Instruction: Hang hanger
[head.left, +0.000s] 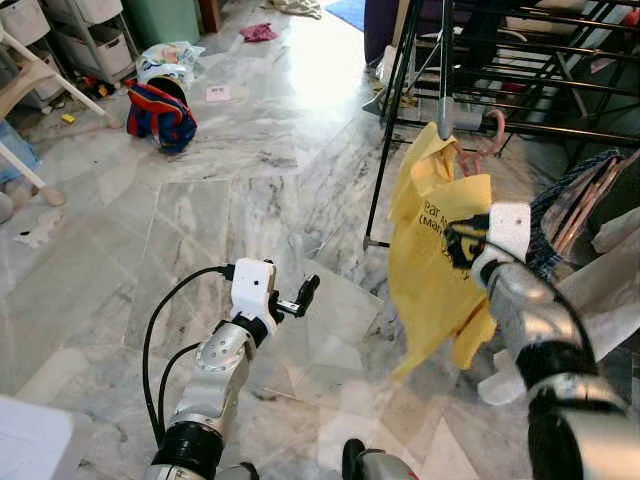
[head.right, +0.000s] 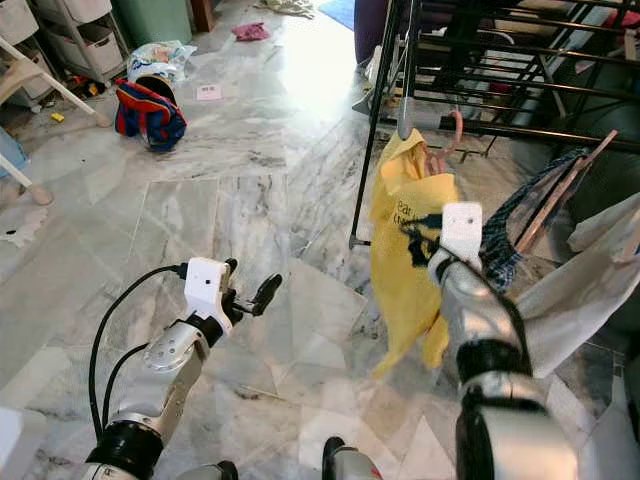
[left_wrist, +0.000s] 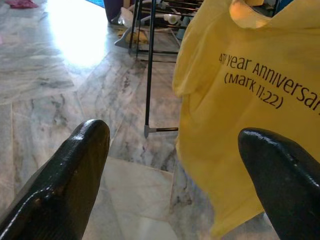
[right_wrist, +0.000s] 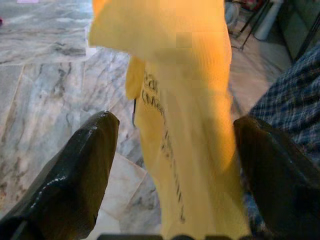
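A grey-veined marble floor (head.left: 250, 200) runs under a black drying rack (head.left: 520, 70) at the robot's right. The right hand (head.right: 425, 240) is raised at the yellow shirt (head.left: 430, 270), its black fingers (right_wrist: 75, 170) spread wide with the cloth hanging between them; whether they touch it I cannot tell. The shirt hangs on a pink hanger (head.left: 490, 135), whose hook shows just above the collar, close to a rack rail. Beside the right arm, blue checked cloth (head.left: 560, 210) is in front of the rack. The left hand (head.left: 300, 297) is held lower and well apart from the shirt, released, fingers (left_wrist: 70, 170) open and pointing toward it. Far off on the floor lies a red and blue bag (head.left: 160, 115).
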